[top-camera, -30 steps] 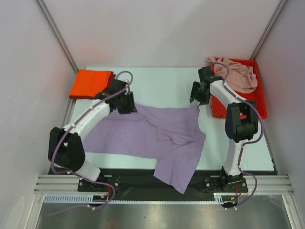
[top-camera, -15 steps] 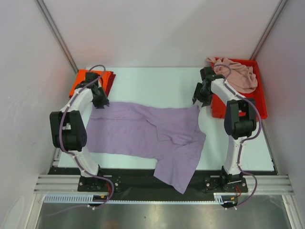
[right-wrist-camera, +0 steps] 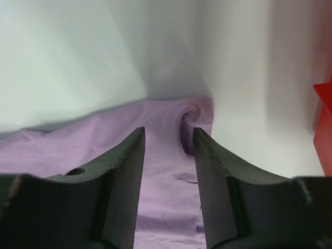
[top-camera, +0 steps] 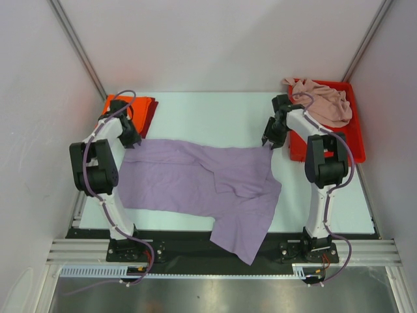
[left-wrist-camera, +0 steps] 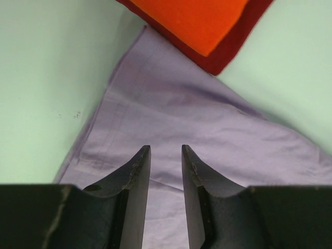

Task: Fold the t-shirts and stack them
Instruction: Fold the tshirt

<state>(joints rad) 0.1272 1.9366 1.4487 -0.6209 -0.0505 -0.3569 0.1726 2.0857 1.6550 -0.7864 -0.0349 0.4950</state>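
Both arms are stretched far from their bases, with elbows folded high. The left gripper (top-camera: 130, 138) points down near the far left corner of the white counter (top-camera: 215, 117), and its two dark fingers stand a little apart with nothing between them, over the hemmed corner of the lavender t-shirt (top-camera: 208, 179). This shirt is thin, softly wrinkled cloth spread across the middle of the counter, and one part hangs over the near edge. The right gripper (top-camera: 268, 142) is also spread and empty, above the shirt's curled far right corner. In the far left corner lies the folded orange-red t-shirt (left-wrist-camera: 197, 18) on the dark red t-shirt (left-wrist-camera: 236, 44). The pale pink t-shirt (top-camera: 322, 104) is crumpled in the rigid red tray (top-camera: 357, 140) at the far right corner.
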